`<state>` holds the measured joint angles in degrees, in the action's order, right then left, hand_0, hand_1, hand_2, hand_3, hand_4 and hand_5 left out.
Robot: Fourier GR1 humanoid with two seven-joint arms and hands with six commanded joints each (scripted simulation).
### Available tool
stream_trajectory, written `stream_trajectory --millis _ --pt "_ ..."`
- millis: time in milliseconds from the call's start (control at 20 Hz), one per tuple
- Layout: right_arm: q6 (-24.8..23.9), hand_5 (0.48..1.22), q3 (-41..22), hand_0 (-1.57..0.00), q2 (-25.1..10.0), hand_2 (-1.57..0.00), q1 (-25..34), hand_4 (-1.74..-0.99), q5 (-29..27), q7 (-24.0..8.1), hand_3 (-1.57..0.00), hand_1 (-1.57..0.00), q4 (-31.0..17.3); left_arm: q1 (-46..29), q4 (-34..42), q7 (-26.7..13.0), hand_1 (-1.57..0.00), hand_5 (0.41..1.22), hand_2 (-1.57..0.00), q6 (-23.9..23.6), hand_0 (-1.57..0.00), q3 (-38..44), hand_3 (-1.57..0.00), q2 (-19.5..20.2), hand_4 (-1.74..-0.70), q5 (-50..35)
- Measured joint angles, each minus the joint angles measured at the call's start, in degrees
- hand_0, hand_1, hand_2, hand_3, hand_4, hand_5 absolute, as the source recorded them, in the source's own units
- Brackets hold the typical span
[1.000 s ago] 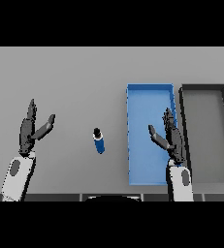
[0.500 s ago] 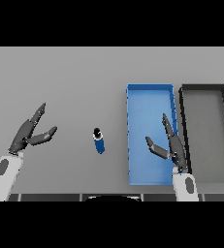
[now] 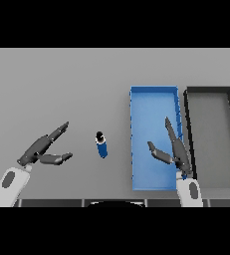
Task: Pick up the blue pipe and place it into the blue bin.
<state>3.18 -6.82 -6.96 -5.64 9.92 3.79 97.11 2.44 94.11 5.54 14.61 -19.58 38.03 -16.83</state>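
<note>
The blue pipe (image 3: pixel 102 146), short with a dark cap at its far end, lies on the grey table near the middle. The blue bin (image 3: pixel 154 102) stands just right of it, long side running away from me. My left hand (image 3: pixel 43 148) is open at the lower left, fingers stretched toward the pipe, with a clear gap between them and it. My right hand (image 3: pixel 175 148) is open over the near part of the bin, fingers straight and thumb spread to the left. Neither hand holds anything.
A dark grey bin (image 3: pixel 211 94) of the same shape stands right beside the blue bin, at the right edge of the table. Bare grey table (image 3: pixel 57 84) stretches left and beyond the pipe.
My left hand has tipped over and now reaches right toward the pipe, lower than before. My right hand has sunk a little. The pipe has not moved.
</note>
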Motion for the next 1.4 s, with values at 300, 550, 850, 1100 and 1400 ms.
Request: stream_trajectory --millis 300,550,850,1100,1400 --pt "-0.41 0.619 -0.55 0.00 0.87 0.00 0.21 -1.223 0.35 -1.45 0.00 0.00 0.59 -0.08 1.31 -1.39 0.00 0.466 0.00 -1.27 0.00 -6.73 0.00 -5.41 -1.19 6.59" --pt "-0.73 0.622 -0.56 0.00 0.89 0.00 -0.56 -1.229 0.56 -1.31 0.00 0.00 1.65 2.90 -3.26 -2.70 0.00 0.468 0.00 -2.83 0.00 -9.40 0.00 -11.64 -1.21 9.55" --pt "-0.82 0.606 -0.35 0.00 0.58 0.00 -1.29 -1.206 0.61 -1.76 0.00 0.00 2.47 7.37 -11.18 -2.80 0.00 0.459 0.00 -2.47 0.00 -11.10 0.00 -18.45 -1.15 10.97" --pt "-0.52 0.607 0.35 0.00 0.33 0.00 -0.76 -1.207 -0.14 -1.78 0.00 0.00 1.50 10.76 -15.95 -0.36 0.00 0.513 0.00 -1.58 0.00 -11.71 0.00 -22.52 -1.19 11.40" --pt "-0.24 0.605 0.19 0.00 0.46 0.00 -2.12 -1.199 -0.61 -1.70 0.00 0.00 2.83 11.47 -18.22 0.74 -0.46 0.765 -0.54 -3.72 -0.29 -11.23 -0.49 -26.95 -1.34 10.74"
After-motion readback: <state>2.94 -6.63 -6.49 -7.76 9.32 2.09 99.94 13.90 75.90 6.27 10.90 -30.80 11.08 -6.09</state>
